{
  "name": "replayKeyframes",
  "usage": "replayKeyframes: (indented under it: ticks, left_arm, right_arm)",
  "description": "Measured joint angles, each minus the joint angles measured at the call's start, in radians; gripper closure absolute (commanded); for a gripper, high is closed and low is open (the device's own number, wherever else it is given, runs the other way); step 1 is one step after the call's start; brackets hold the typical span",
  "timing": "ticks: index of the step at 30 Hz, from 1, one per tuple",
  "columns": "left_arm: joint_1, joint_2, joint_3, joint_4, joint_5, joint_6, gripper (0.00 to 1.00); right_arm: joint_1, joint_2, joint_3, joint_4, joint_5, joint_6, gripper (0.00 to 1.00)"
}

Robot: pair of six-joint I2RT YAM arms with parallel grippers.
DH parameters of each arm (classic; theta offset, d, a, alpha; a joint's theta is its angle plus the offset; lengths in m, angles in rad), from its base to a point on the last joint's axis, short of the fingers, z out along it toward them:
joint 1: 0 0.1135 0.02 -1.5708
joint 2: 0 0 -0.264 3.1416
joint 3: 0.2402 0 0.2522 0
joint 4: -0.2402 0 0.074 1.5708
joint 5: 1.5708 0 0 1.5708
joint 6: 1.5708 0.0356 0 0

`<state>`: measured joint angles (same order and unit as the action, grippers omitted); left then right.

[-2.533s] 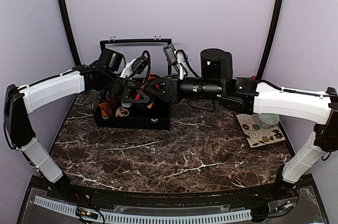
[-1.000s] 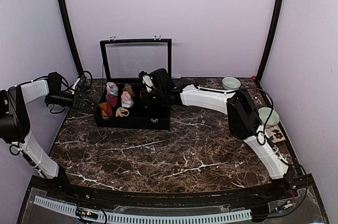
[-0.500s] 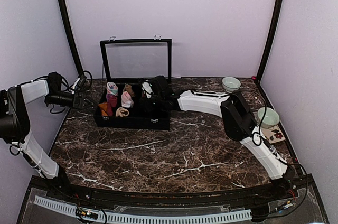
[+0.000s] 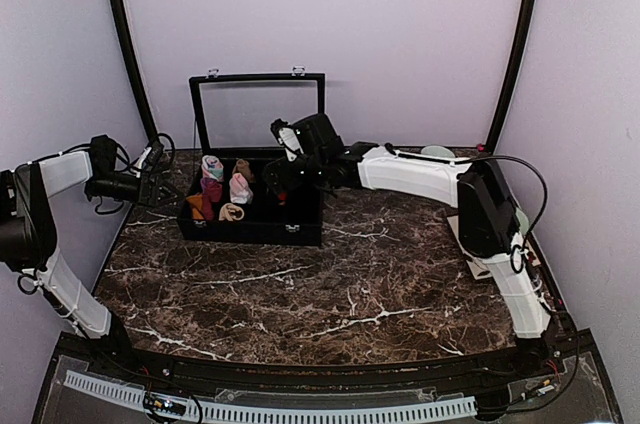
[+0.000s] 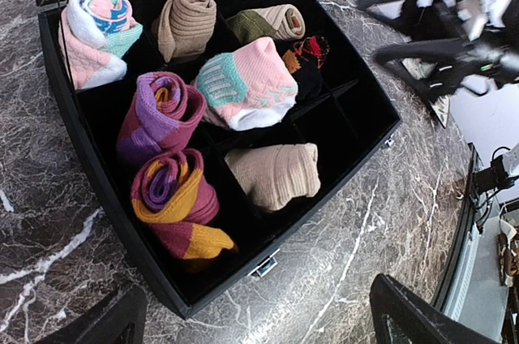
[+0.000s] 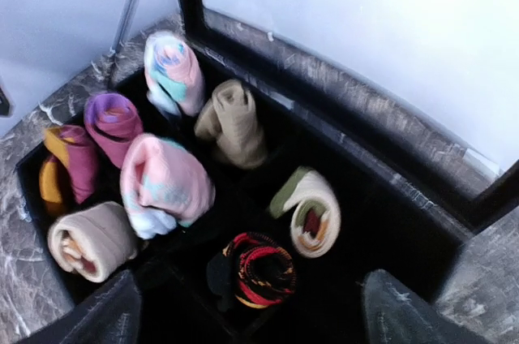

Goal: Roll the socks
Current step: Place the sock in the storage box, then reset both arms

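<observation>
Socks (image 6: 258, 269) lie rolled directly under the right gripper (image 6: 251, 299), whose jaws stand wide and empty above the right side of an open black box (image 6: 389, 222). Only the two finger stubs show, cropped at the lower corners of the right wrist view. The black-and-red roll (image 5: 312, 50) sits in a compartment just in front of the cream striped roll (image 6: 310, 212), near the box's right wall. Beside them, a pink-and-white roll (image 6: 162, 186) and a tan roll (image 6: 89, 238) are smeared by blur. From overhead, the right arm covers that side of the box, so only a bit of the black-and-red sock can be made out there, and a pale bowl (image 4: 437, 152) at the back is almost wholly hidden behind the arm. The left gripper (image 5: 259, 320), jaws also wide and holding nothing, hangs off the box's left side over the marble surface (image 4: 330, 284), its fingers cut off at the frame's bottom. Half a second earlier the right gripper sat lower in the box with narrower jaws, and the bowl stood in plain view; the left arm has not shifted.
</observation>
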<state>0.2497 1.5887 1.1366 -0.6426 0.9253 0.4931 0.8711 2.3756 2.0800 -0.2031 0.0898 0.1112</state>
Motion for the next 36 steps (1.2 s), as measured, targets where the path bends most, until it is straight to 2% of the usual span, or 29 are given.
replayKeyframes:
  ticks: [5,8,13,17,20,23,26,31,33,36]
  left_arm:
    - [0.000,-0.006,0.000,0.037,-0.019,-0.026,0.01]
    - [0.000,-0.030,-0.010,0.127,-0.057,-0.085,0.01]
    - [-0.002,-0.132,-0.133,0.423,-0.158,-0.250,0.01]
    - [-0.019,-0.210,-0.362,0.771,-0.201,-0.347,0.01]
    - [-0.058,-0.187,-0.505,0.963,-0.231,-0.370,0.01]
    - [-0.092,-0.116,-0.533,1.056,-0.262,-0.372,0.01]
    - [-0.102,-0.077,-0.571,1.190,-0.283,-0.375,0.01]
    - [-0.102,-0.077,-0.769,1.524,-0.330,-0.377,0.01]
    - [-0.104,-0.072,-0.828,1.604,-0.355,-0.379,0.01]
    - [-0.121,-0.060,-0.842,1.679,-0.410,-0.383,0.01]
  right_arm:
    - [0.000,-0.213,-0.130,0.011,0.039,0.000,0.00]
    - [-0.003,-0.389,-0.315,0.045,0.114,0.008,0.00]
    - [-0.040,-0.647,-0.665,0.069,0.302,0.071,0.00]
    - [-0.131,-0.838,-0.986,0.089,0.470,0.129,0.00]
    - [-0.203,-0.957,-1.205,0.102,0.615,0.158,0.00]
    - [-0.272,-1.040,-1.368,0.100,0.721,0.203,0.00]
    - [-0.341,-1.104,-1.464,0.123,0.776,0.214,0.00]
    - [-0.432,-1.179,-1.594,0.297,0.833,0.180,0.00]
    - [-0.454,-1.193,-1.662,0.415,0.834,0.137,0.00]
    - [-0.489,-1.206,-1.814,0.699,0.790,0.033,0.00]
